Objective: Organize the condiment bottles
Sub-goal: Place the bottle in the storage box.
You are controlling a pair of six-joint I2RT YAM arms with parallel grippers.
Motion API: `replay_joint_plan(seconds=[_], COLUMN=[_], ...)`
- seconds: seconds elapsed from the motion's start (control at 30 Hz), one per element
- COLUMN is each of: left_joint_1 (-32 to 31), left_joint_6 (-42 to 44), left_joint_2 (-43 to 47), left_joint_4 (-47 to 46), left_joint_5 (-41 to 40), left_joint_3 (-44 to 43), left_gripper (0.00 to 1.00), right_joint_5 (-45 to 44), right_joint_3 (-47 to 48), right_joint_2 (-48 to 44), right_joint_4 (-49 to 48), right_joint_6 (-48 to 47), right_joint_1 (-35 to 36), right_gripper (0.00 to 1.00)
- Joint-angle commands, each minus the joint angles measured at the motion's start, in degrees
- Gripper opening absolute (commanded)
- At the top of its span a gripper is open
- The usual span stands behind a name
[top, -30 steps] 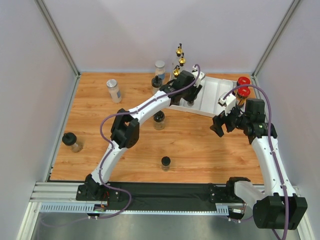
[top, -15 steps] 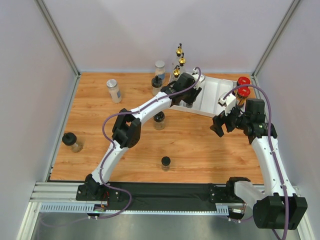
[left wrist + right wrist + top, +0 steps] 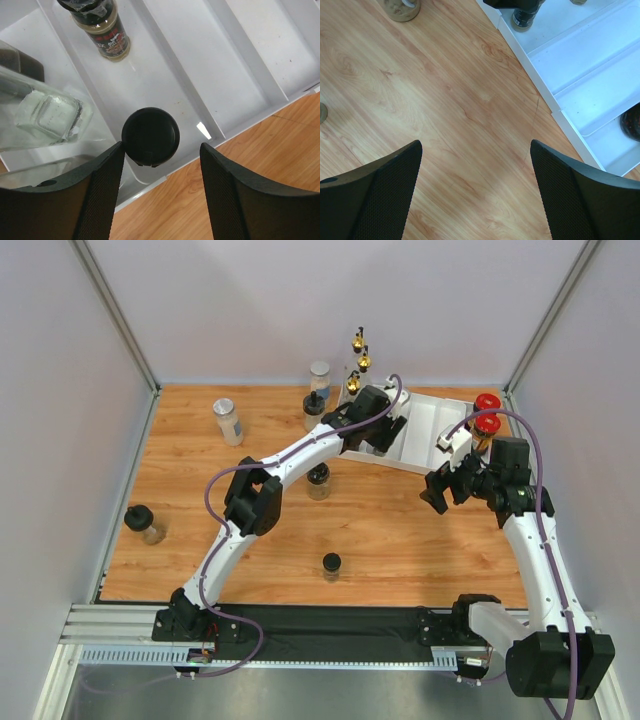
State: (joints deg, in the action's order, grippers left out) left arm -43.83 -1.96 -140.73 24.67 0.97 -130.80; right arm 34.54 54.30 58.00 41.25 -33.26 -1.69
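In the tray (image 3: pixel 170 60), the left hand (image 3: pixel 161 147) gapes around a black-capped jar (image 3: pixel 150 136) (right hand (image 3: pixel 476 145) spread, empty)

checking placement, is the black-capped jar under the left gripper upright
Upright: the black-capped jar shows its round cap end-on, inside the white tray.

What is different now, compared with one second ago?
The left arm's fingers have opened, almost in place, and let go of the black-capped jar. The jar now stands in a compartment of the white tray. The right arm's fingers stayed open over the table, and the other bottles kept their places.
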Motion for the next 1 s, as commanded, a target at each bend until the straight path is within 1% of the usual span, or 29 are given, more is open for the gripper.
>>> replay_joint_plan(seconds=[0.0,0.3,0.4,0.43,0.6,0.77,0.87,0.9,0.97], left_joint_1=[0.2,-0.3,-1.0,-1.2,-1.3,-2.0,-2.7,-2.8,-2.8], left_joint_6=[1.1,1.5,2.0,3.6,4.1,5.2,6.4,6.4,6.6], left_joint_2=[1.2,5.3,7.8,9.2,13.8,19.7,24.5,27.8,31.5], left_joint_4=[-0.8,-2.3,-2.8,-3.0,-3.5,-3.8,-4.1,-4.9,-5.8], left_joint_5=[-0.3,2.3,2.0,1.7,1.0,3.1,4.3,4.9,5.9], left_joint_3=[-1.9,1.8,3.4,4.1,8.4,12.1,16.4,19.9,24.3], left_gripper=[0.7,0.7,0.71,0.71,0.71,0.71,0.71,0.71,0.71], right_joint_5=[0.3,0.1,0.3,0.3,0.5,0.8,2.9,4.8,6.8], right_joint_3=[-0.3,-0.4,-0.5,-0.5,-0.6,-0.7,-1.2,-2.0,-2.8], right_joint_2=[-1.0,-0.9,-0.8,-0.7,-0.8,-0.8,-1.2,-1.7,-2.2], right_joint_4=[-1.8,-1.8,-1.9,-1.8,-1.8,-1.8,-0.8,-0.6,-0.2], right_joint_6=[0.9,0.7,0.5,0.5,0.3,-0.1,-2.6,-4.5,-6.4], right_joint_1=[-0.2,-0.2,-0.2,-0.2,-0.2,-0.2,-0.2,-0.2,-0.2], right_gripper=[0.91,0.91,0.91,0.91,0.91,0.91,0.91,0.91,0.91])
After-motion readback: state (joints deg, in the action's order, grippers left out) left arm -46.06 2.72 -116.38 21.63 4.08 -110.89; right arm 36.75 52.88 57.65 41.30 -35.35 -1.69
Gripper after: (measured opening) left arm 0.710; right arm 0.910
